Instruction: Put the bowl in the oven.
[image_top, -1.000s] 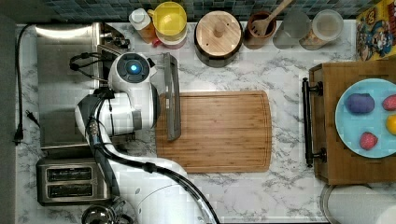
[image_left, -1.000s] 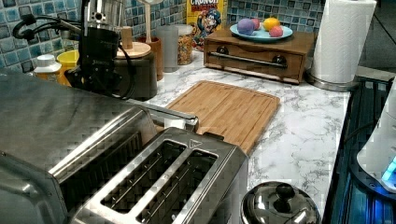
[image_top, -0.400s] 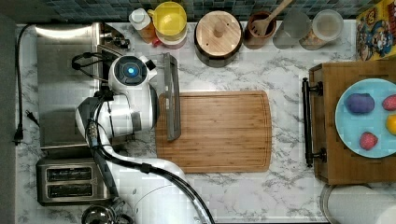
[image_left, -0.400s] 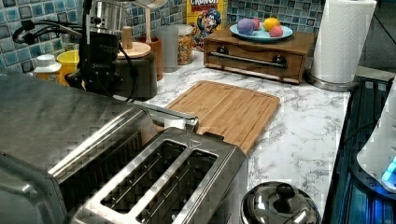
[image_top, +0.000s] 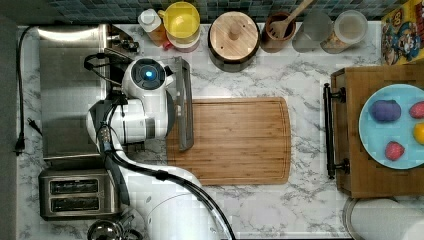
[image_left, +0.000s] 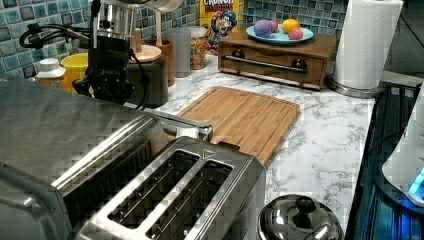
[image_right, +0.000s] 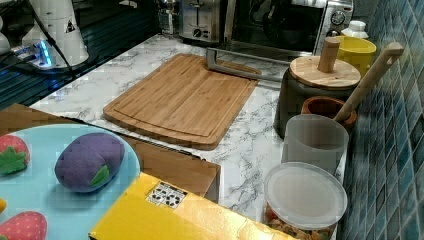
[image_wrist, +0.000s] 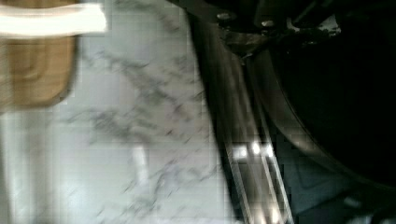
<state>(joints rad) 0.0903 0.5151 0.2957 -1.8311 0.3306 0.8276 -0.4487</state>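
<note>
The oven (image_top: 70, 90) stands at the top view's left with its glass door dropped open and the bar handle (image_top: 184, 105) lying over the edge of the cutting board. My gripper (image_left: 106, 86) hangs over the open door, in front of the oven mouth (image_right: 285, 27). The wrist view has the black bowl (image_wrist: 345, 102) close up. Its curved rim sits above the door's glass, right beside the gripper's hardware. Whether the bowl is gripped I cannot tell. In the top view the arm's wrist (image_top: 147, 80) covers it.
A two-slot toaster (image_top: 75, 194) sits next to the oven, with a steel lidded pot (image_left: 300, 220) near it. The bamboo cutting board (image_top: 235, 140) lies past the door. Jars, a wooden-lidded canister (image_top: 232, 36) and a yellow container (image_top: 182, 20) line the back wall.
The arm's wrist has edged slightly toward the top view's right, away from the oven. Nothing else has moved.
</note>
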